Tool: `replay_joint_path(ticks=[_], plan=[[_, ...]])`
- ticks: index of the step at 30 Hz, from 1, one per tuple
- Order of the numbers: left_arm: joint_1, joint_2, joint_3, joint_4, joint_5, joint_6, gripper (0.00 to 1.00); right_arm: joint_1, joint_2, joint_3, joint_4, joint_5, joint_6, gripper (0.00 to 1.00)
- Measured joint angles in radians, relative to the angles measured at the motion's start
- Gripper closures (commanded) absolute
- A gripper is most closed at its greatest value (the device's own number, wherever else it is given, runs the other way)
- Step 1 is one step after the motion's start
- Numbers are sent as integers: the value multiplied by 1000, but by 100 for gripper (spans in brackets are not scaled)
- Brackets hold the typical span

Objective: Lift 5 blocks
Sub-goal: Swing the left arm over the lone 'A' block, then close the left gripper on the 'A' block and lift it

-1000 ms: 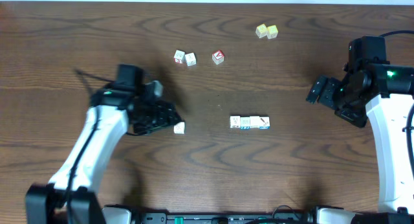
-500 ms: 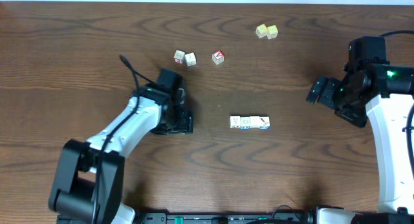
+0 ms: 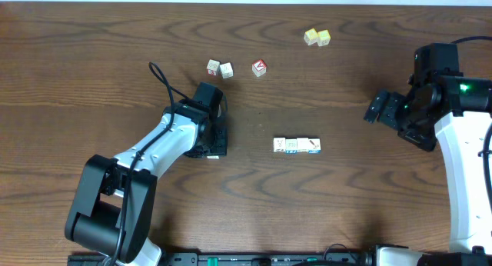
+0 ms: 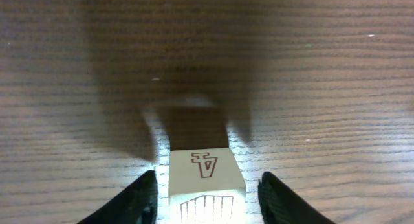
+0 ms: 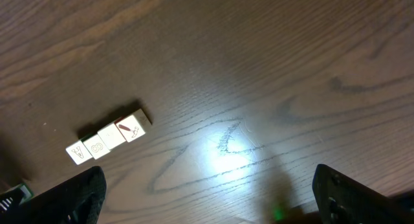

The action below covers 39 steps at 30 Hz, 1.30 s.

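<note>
The left hand [image 4: 207,180] is set low over the dark wooden tabletop [image 4: 323,68], its two fingers [image 4: 139,201] on either side of a white toy cube [image 4: 204,164] printed with a dark letter A. The hand is about half open. A thin gap shows on each flank of the cube, so the hand brackets it rather than pinches it, and the cube appears to rest on the wood. That squared-up straddle looks meant to bring the fingers onto flat faces for a clean lift. Seen from overhead, the cube is hidden beneath the hand, at nine o'clock of a row of four white printed cubes [image 3: 297,145] that lie touching side by side and are probably the rest of the five. The right hand [image 5: 208,179] hangs wide open and empty at the three o'clock edge, apparently parked clear of the work.
</note>
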Motion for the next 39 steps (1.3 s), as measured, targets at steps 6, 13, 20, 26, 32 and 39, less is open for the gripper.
replay_joint_path(ticks=[6,13,20,26,32,39], plan=[[0,0,0,-10,0,-21,61,0,0,0,0,0,0,1],[0,0,0,-10,0,-40,63,0,0,0,0,0,0,1],[0,0,0,-13,1,-49,66,0,0,0,0,0,0,1],[0,0,0,2,62,-50,66,0,0,0,0,0,0,1],[-3,0,0,17,103,-80,67,0,0,0,0,0,0,1],[-60,0,0,53,107,-137,67,0,0,0,0,0,0,1]])
